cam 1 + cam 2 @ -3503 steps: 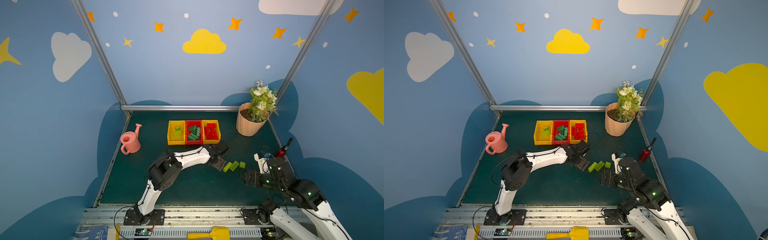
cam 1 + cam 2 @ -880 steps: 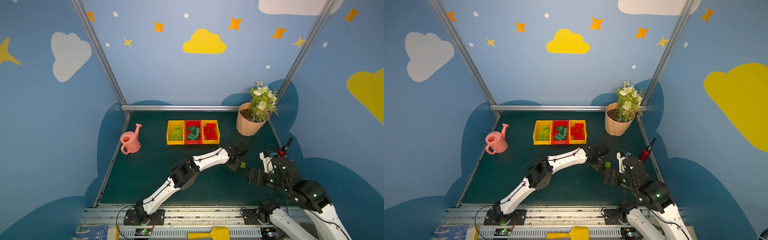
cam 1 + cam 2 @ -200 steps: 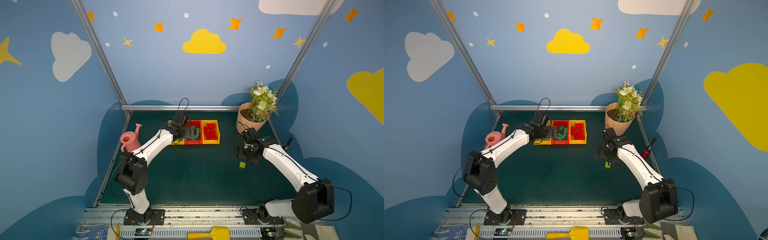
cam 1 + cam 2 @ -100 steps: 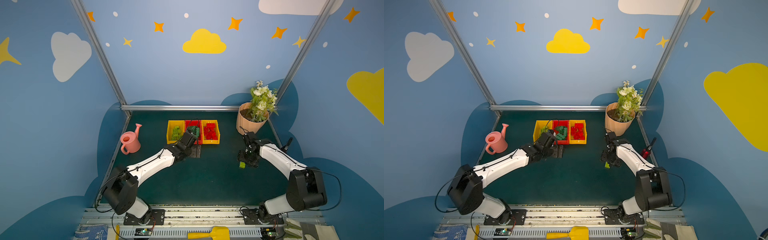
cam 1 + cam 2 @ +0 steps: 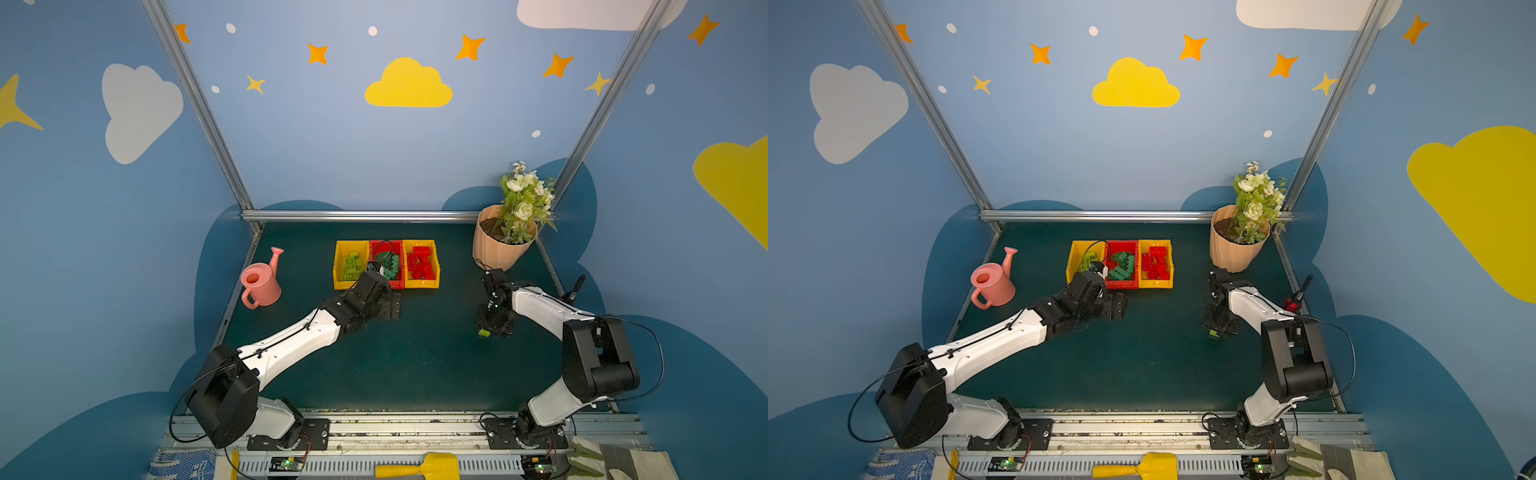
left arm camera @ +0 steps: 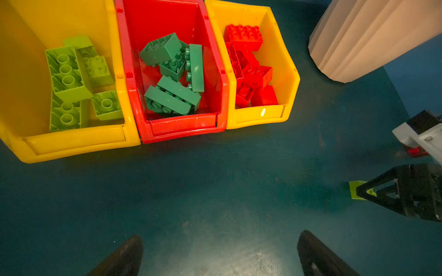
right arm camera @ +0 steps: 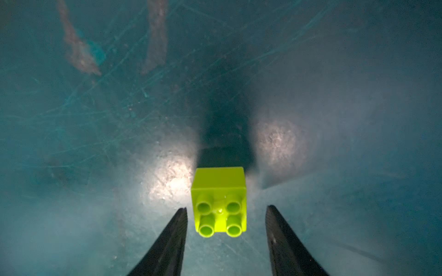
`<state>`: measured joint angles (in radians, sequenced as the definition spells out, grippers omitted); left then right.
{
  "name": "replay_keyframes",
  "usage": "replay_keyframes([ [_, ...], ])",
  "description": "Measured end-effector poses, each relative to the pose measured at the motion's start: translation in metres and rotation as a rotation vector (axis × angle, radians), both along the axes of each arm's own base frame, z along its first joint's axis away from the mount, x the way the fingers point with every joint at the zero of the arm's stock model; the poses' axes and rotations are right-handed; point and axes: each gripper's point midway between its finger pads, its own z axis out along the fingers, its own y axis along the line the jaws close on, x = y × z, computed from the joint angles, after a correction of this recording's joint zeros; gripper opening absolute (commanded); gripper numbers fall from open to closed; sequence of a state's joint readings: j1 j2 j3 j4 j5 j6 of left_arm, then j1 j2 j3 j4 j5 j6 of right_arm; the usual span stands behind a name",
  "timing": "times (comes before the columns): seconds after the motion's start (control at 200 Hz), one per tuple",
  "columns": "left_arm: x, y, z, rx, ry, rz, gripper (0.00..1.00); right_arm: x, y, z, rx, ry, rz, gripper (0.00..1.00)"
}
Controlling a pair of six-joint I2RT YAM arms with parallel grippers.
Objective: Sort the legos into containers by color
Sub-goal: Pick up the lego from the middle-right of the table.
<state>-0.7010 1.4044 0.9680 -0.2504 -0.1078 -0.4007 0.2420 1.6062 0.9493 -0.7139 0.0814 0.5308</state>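
One lime green square lego (image 7: 220, 203) lies studs-up on the dark green mat (image 7: 95, 143), at the right in both top views (image 5: 483, 332) (image 5: 1213, 333). My right gripper (image 7: 226, 208) is down over it, open, a finger on each side with a gap to the brick. Three containers stand in a row at the back. The left yellow bin (image 6: 71, 143) holds lime legos (image 6: 69, 78), the red bin (image 6: 181, 126) dark green ones (image 6: 174, 93), the right yellow bin (image 6: 258, 117) red ones (image 6: 251, 76). My left gripper (image 6: 220, 235) hangs open and empty above the mat in front of the bins.
A peach ribbed flower pot (image 5: 498, 249) stands at the back right, close behind the right arm. A pink watering can (image 5: 259, 284) sits at the left. A red-and-black tool (image 5: 575, 286) lies by the right edge. A metal rail (image 5: 357, 215) closes the back.
My left gripper has pulled back from over the bins to the mat in front of them. My right gripper has come down around the lime lego and its jaws have narrowed.
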Motion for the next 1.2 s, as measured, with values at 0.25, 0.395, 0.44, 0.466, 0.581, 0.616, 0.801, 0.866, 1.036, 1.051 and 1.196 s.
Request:
replay_keyframes([
  [0.25,0.001,0.002,0.0,0.008,-0.007,0.01,1.0,0.001,-0.003,-0.009,0.001,0.022,0.008,0.39],
  [0.395,0.004,0.006,0.0,0.023,-0.017,0.028,1.0,0.0,-0.002,-0.015,0.006,0.044,0.018,0.32],
  [0.44,0.004,0.006,0.001,0.026,-0.019,0.031,1.0,0.001,-0.001,-0.015,0.009,0.04,0.022,0.31],
  [0.466,0.004,0.007,0.001,0.029,-0.021,0.032,1.0,0.001,0.0,-0.015,0.01,0.041,0.023,0.29],
  [0.581,0.005,0.009,0.001,0.036,-0.025,0.04,1.0,0.002,0.002,-0.014,0.017,0.042,0.032,0.27],
  [0.616,0.005,0.009,0.001,0.038,-0.026,0.042,1.0,0.002,0.004,-0.013,0.018,0.042,0.039,0.27],
  [0.801,0.005,0.018,0.0,0.049,-0.034,0.084,1.0,0.01,0.04,0.008,0.014,0.014,0.154,0.27],
  [0.866,0.001,0.027,-0.004,0.059,-0.033,0.108,1.0,0.019,0.066,0.022,0.025,-0.022,0.217,0.27],
  [1.036,-0.013,0.053,-0.01,0.074,-0.037,0.182,1.0,0.042,0.144,0.057,0.101,-0.115,0.377,0.28],
  [1.051,-0.014,0.057,-0.009,0.072,-0.039,0.193,1.0,0.043,0.152,0.06,0.111,-0.122,0.392,0.28],
  [1.196,-0.023,0.09,-0.008,0.041,-0.058,0.313,1.0,0.053,0.215,0.085,0.192,-0.184,0.52,0.29],
])
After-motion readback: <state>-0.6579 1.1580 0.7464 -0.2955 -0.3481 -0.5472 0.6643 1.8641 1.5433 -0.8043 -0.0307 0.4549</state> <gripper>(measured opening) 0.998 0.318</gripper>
